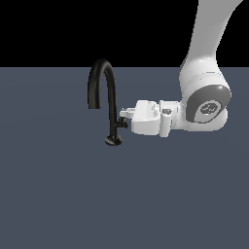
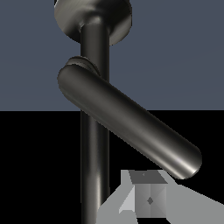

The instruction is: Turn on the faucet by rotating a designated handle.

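The faucet (image 1: 111, 104) stands on a flat grey-blue floor (image 1: 58, 194), its small round base (image 1: 113, 141) down and its tall arched spout (image 1: 99, 80) curving over toward the exterior view's left. The white arm (image 1: 204, 92) reaches in from the exterior view's right with its wrist laid level, so the gripper (image 1: 124, 116) points sideways at the thin upright stem, low on it, just above the base.

The handle (image 1: 120, 124) branches off the stem right at the fingertips — a short black stub, touching or all but touching the front of the jaws. From this side the jaws stop short of the stem, just above the handle, and I cannot tell whether they are apart or closed on it.

In the wrist view the handle (image 2: 127, 122) fills the middle as a thick dark bar, slanting away from the stem (image 2: 94, 131) where it joins, its rounded free end nearest the camera. One grey fingertip (image 2: 148, 197) shows just beyond that free end, close beside it, with a narrow gap between; the other finger is beside the first, at the bottom of the frame. The base (image 2: 92, 17) sits at the far end of the stem.
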Controlling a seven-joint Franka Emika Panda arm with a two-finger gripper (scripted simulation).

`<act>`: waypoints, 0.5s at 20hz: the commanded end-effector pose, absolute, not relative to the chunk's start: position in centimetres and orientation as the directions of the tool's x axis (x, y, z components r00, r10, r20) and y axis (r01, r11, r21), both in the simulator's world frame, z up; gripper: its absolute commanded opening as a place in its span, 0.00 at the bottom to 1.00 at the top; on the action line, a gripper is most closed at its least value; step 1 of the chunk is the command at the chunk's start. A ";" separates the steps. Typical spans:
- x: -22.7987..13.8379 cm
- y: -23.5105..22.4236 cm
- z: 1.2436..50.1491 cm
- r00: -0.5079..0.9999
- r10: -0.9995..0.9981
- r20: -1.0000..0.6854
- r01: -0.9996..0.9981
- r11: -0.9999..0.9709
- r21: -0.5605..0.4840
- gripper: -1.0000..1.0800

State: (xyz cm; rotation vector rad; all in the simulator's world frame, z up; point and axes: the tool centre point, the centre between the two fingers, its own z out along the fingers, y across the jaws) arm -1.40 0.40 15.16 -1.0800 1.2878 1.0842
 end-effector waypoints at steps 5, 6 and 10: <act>-2.6 0.6 13.1 -0.013 0.002 -1.000 -0.985 0.169 0.013 0.00; -2.9 0.6 12.5 -0.015 0.003 -1.000 -0.986 0.169 0.015 0.00; -4.1 0.8 10.0 -0.025 0.004 -1.000 -0.986 0.167 0.025 0.00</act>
